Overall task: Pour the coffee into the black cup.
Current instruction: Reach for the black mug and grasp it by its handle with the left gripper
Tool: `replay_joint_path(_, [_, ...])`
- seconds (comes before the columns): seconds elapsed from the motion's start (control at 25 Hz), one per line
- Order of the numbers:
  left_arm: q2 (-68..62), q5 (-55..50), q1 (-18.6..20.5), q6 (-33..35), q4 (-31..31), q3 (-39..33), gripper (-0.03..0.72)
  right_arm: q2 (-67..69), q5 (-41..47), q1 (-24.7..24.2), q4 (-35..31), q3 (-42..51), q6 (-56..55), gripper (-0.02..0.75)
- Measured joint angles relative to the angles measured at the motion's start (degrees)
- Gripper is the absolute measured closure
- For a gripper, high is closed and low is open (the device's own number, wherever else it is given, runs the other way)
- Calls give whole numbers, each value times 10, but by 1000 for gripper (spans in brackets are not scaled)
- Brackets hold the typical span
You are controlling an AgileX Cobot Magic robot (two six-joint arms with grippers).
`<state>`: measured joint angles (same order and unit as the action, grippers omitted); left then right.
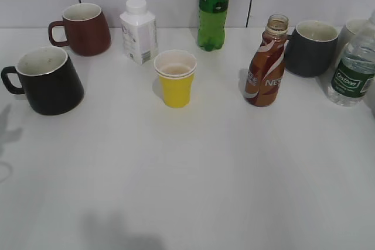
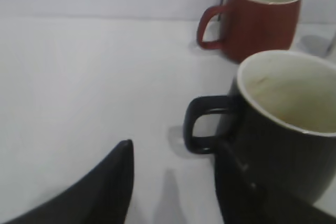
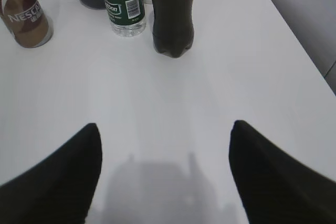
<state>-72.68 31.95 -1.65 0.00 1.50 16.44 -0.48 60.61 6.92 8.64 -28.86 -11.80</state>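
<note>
The brown NESCAFE coffee bottle (image 1: 266, 65) stands upright with no cap, right of the table's middle; it also shows at the top left of the right wrist view (image 3: 26, 17). The glossy black cup (image 1: 50, 80) stands at the left with its handle pointing left. In the left wrist view the black cup (image 2: 283, 129) is close on the right. My left gripper (image 2: 176, 182) is open and empty, its right finger just by the cup's handle side. My right gripper (image 3: 165, 127) is open and empty over bare table, well short of the bottle. Neither gripper shows in the exterior view.
A maroon mug (image 1: 85, 27), a white carton-shaped bottle (image 1: 139, 30) and a tall green bottle (image 1: 214, 7) stand at the back. A yellow paper cup (image 1: 176, 78) is in the middle. A dark grey mug (image 1: 310, 48), a water bottle (image 1: 354, 68) and a cola bottle (image 3: 172, 14) stand right.
</note>
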Motion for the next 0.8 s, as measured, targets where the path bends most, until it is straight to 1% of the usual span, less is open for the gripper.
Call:
replay_joint_path(0.12, [-46,37,0,0,25,0,275,0,0,0,0,0,0,150])
replay_joint_path(0.24, [-95,92,0,0,27,0,254,0,0,0,0,0,0,150])
replay_joint_path(0.52, [-205,226,0,0,25,1,250,0,0,0,0,0,0,150])
replay_joint_path(0.64, [-240,259,0,0,24,1,249,0,0,0,0,0,0,150])
replay_joint_path(0.8, [-263,270,0,0,16,12,249,0,0,0,0,0,0,150])
